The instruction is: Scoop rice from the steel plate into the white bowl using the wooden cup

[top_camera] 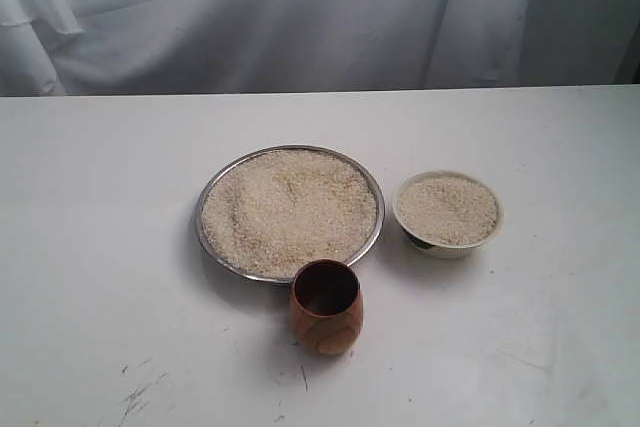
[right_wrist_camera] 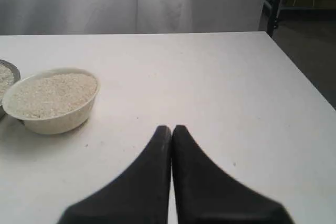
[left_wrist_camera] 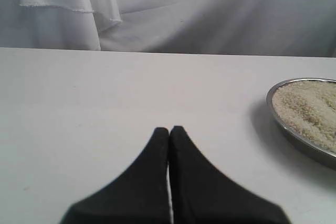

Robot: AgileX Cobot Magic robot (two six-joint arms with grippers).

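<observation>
Rice point(top_camera: 290, 209) heaping in steel plate point(top_camera: 199, 222); white bowl point(top_camera: 450, 248) sitting just right, holding rice too; wooden cup point(top_camera: 327, 325) standing upright by plate's near rim — left gripper point(left_wrist_camera: 169, 129), right gripper point(right_wrist_camera: 171, 128) both gripping nothing, jaws pressed together.

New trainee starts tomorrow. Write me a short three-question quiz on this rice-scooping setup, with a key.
1. True or false: the wooden cup lies on its side.
2. Of the steel plate and the white bowl, which holds rice? A, plate only; B, bowl only; C, both.
3. Are the fingers of the right gripper open or shut?

Key: 1 false, it stands upright; 2 C; 3 shut, holding nothing.
</observation>
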